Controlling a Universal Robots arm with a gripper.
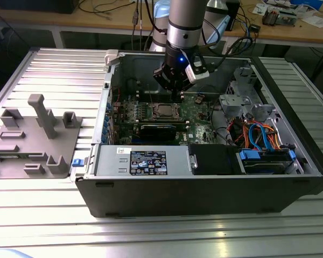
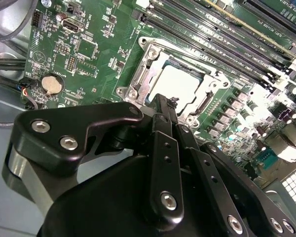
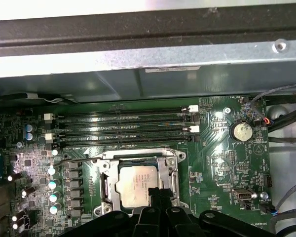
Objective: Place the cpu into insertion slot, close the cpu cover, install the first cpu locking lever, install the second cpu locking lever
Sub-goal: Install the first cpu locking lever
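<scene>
The cpu lies flat in the insertion slot on the green board, its silvery top showing. The cpu cover rests down around it as a metal frame. In the second wrist view the cpu sits just beyond my black fingers, with the cpu cover framing it. My gripper is shut with nothing seen between the tips, hovering over the socket's edge. A thin wire lever sticks out beside the socket. In the exterior view my gripper hangs above the cpu.
Memory slots run behind the socket, and a coin battery sits beside them. A black card, grey power supply and drive cage with cables fill the case. A grey fixture plate lies on the exterior view's left.
</scene>
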